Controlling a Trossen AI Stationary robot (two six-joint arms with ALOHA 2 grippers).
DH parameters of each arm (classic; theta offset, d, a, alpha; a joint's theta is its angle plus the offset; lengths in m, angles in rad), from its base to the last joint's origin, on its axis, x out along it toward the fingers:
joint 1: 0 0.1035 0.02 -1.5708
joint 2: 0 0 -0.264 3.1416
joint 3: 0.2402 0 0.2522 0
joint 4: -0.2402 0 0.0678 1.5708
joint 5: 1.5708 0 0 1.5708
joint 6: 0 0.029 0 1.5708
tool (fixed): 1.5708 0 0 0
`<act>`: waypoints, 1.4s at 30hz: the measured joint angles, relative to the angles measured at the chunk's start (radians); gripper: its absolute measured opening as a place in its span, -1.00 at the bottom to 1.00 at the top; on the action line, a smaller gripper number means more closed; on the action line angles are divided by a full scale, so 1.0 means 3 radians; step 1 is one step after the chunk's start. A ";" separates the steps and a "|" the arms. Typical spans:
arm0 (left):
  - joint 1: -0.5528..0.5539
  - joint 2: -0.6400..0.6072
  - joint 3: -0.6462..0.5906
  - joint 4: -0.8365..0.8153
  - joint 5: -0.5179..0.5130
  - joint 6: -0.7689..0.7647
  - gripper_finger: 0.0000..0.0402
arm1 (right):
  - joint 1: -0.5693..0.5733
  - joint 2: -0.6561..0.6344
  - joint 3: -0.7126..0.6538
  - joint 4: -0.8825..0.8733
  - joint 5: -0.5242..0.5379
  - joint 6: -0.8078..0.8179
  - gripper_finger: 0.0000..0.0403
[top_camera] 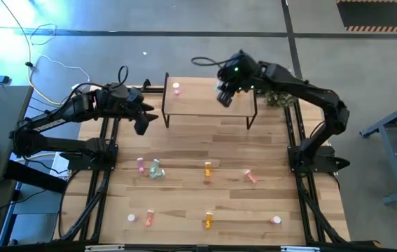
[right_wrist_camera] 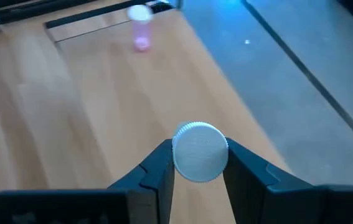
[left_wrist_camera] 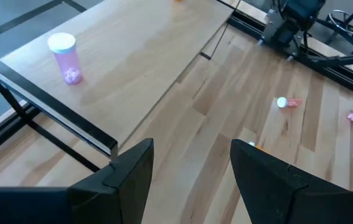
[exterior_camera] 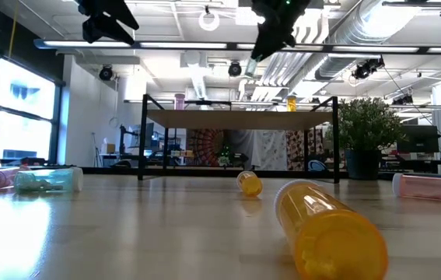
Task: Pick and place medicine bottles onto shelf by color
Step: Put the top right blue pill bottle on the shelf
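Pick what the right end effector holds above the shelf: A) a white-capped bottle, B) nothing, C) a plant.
A: the right wrist view shows the right end effector shut on a white-capped bottle over the shelf.

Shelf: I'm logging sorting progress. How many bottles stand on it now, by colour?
pink bottle: 1
orange bottle: 1
Total on the shelf: 2
Not counted: the white-capped bottle gripped in the right tool.
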 joint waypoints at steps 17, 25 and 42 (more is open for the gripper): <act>0.0025 0.0000 0.0000 0.0001 0.0000 0.0000 0.01 | -0.0323 0.0154 -0.0001 -0.0361 -0.0310 -0.0197 -0.49; 0.0025 0.0000 0.0000 0.0001 0.0000 0.0000 0.01 | -0.0302 0.0338 -0.0004 -0.0368 -0.0330 -0.0368 -0.49; 0.0025 0.0000 0.0000 0.0001 0.0000 0.0000 0.01 | -0.0299 0.0517 -0.0004 -0.0405 -0.0103 -0.0511 -0.49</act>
